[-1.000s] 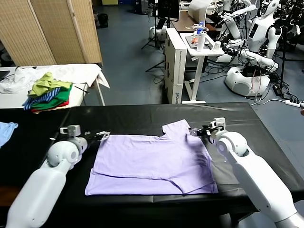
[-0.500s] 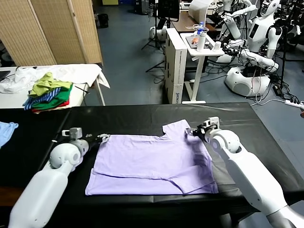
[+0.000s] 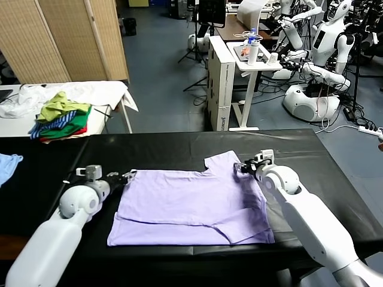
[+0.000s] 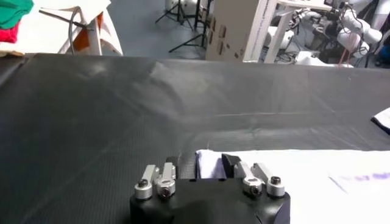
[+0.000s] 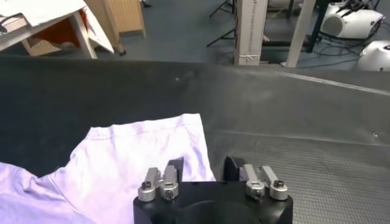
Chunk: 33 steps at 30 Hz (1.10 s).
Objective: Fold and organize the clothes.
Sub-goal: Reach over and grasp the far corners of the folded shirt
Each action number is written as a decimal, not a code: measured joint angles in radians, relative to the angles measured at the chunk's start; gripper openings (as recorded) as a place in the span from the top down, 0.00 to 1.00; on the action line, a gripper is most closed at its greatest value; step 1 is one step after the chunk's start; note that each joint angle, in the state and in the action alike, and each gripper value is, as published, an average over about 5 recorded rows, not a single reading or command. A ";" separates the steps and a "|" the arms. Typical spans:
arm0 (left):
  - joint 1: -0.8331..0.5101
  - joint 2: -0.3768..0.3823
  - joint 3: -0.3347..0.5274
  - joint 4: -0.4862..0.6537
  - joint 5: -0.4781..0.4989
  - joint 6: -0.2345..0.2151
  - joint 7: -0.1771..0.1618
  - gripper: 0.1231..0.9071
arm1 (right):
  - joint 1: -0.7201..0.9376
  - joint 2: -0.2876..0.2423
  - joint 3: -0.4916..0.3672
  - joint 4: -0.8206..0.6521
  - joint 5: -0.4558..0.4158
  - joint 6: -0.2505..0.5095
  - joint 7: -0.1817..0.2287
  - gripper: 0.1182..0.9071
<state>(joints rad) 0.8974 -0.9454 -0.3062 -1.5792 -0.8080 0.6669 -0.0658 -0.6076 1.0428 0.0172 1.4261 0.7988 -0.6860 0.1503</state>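
Note:
The pale lavender T-shirt (image 3: 191, 203) lies flat on the black table (image 3: 173, 146), its near hem folded up. My left gripper (image 3: 128, 175) sits low at the shirt's far left corner. In the left wrist view that corner (image 4: 210, 163) lies between the half-closed fingers (image 4: 230, 163) of the left gripper (image 4: 207, 164), with a gap still showing. My right gripper (image 3: 242, 168) rests at the far right sleeve. In the right wrist view the sleeve's edge (image 5: 194, 159) lies between the part-open jaws of the right gripper (image 5: 203, 167), one finger (image 5: 175, 167) over cloth, the other over bare table.
A pile of green, blue-striped and red garments (image 3: 60, 116) sits on a white table at the back left. A light blue cloth (image 3: 7, 164) lies at the black table's left edge. A white desk (image 3: 251, 60) and other robots (image 3: 323, 48) stand beyond the far edge.
Both grippers' jaws have narrowed around the shirt's far corners. The right gripper has slid a little inward over the sleeve; the left has edged closer to its corner.

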 joint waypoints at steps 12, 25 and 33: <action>-0.023 -0.019 0.014 0.018 -0.009 -0.001 0.000 0.56 | -0.001 0.000 0.003 -0.005 -0.003 0.000 -0.002 0.60; -0.024 -0.020 0.020 0.018 -0.004 -0.009 0.001 0.93 | -0.011 0.004 0.007 -0.002 -0.014 0.042 -0.014 0.97; -0.012 -0.022 0.004 -0.004 -0.008 -0.009 0.000 0.97 | -0.048 -0.015 0.042 0.053 -0.006 0.106 -0.034 0.97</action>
<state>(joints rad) 0.8857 -0.9670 -0.3023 -1.5835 -0.8158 0.6581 -0.0662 -0.6558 1.0279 0.0596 1.4796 0.7932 -0.5801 0.1166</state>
